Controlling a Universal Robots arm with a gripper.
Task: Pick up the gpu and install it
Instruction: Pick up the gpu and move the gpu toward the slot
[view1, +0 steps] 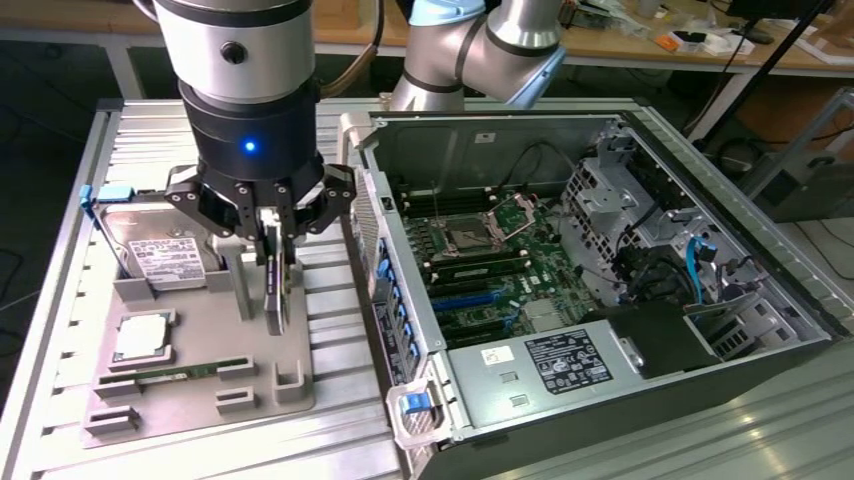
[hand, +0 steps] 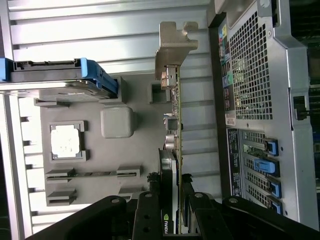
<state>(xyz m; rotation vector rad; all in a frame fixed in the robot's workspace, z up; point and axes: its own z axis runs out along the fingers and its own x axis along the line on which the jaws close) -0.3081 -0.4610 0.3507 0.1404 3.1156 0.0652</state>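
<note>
The gpu (view1: 276, 290) is a thin card seen edge-on, standing upright over the grey parts tray (view1: 200, 405) at the exterior view's left. My gripper (view1: 274, 225) comes down on it from above and is shut on its upper edge, one finger on each face. In the wrist view the gpu (hand: 174, 105) runs away from my gripper (hand: 171, 212), with its silvery metal bracket at the far end. I cannot tell whether its lower edge is clear of the tray. The open computer case (view1: 641, 130) lies on its side to the exterior view's right, its motherboard (view1: 494, 250) exposed.
On the tray are a silver hard drive (view1: 160, 255) with blue clips, a square processor chip (view1: 143, 338) and a narrow memory stick (view1: 187, 372). The case's rear wall (hand: 255, 75), with blue slot latches, rises close beside the card. Everything rests on a ribbed metal table (view1: 67, 300).
</note>
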